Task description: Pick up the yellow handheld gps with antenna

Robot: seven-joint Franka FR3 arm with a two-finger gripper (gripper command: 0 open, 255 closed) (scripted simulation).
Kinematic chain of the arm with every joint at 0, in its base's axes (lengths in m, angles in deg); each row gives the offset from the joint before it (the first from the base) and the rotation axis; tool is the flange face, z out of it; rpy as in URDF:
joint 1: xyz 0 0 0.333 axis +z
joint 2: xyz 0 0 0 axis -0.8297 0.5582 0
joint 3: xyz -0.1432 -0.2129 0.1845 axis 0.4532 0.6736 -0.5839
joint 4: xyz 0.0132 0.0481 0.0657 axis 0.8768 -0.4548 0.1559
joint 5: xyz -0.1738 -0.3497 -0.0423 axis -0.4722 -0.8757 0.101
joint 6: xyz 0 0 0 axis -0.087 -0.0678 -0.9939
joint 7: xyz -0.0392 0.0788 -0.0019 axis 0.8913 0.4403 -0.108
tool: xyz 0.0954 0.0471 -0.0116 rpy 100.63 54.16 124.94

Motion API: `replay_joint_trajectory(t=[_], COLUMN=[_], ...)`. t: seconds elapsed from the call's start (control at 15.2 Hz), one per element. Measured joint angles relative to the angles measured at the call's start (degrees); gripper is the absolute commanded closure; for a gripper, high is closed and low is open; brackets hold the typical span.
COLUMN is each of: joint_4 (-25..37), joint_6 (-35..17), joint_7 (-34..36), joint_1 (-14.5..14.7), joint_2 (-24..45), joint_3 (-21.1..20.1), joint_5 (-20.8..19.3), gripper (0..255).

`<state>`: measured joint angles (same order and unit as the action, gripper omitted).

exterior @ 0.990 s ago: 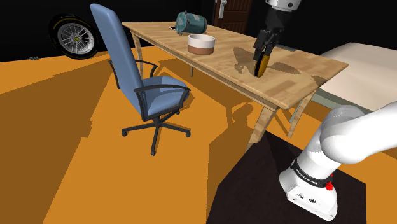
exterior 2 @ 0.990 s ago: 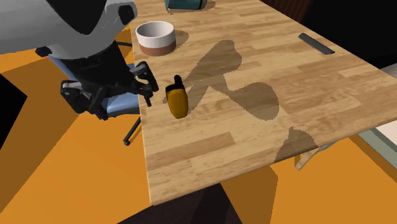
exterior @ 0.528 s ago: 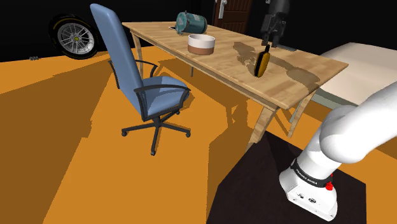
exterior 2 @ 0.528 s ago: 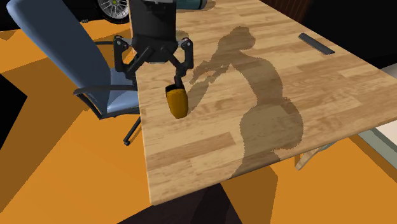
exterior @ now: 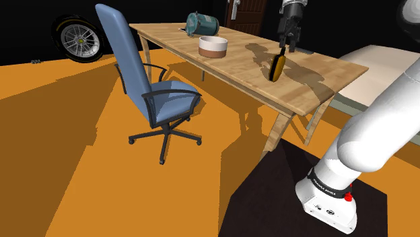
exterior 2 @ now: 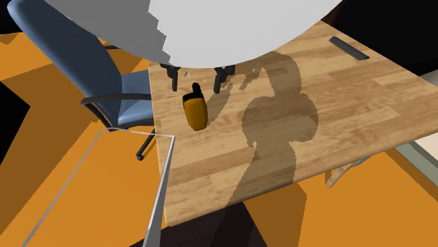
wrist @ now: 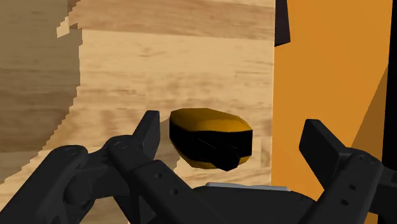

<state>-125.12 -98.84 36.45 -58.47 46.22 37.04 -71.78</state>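
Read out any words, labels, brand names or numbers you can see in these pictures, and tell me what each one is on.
Small white lettering on the black band round the foot of the arm: too small to read.
Yellow handheld gps: no text that can be read on it.
Nothing else in these views carries writing, numbers or signs.

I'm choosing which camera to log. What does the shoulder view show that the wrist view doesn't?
Shoulder view: the blue office chair, the bowl, the teal pot on its side and the robot's stand. Wrist view: close up, two black fingers standing apart, with the yellow GPS seen between them. Both: that GPS, the gripper above it and the wooden table.
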Motion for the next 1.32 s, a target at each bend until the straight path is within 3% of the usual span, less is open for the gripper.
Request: replay_joint_trajectory(t=[0.2,0.26,0.92,1.32], joint_4=[-2.58,-3.04,-3.41,1.68], joint_6=[-2.07,-2.4,-2.72,1.25], joint_7=[-0.1,-0.05,-0.07,0.07], joint_1=[0.01,0.03,0.03,0.0], joint_2=[-0.48,-0.63,-0.92,0.54], joint_3=[-0.1,-0.16,-0.2,0.08], joint_5=[-0.21,-0.25,-0.26,0.3], gripper=[0,255,255,255])
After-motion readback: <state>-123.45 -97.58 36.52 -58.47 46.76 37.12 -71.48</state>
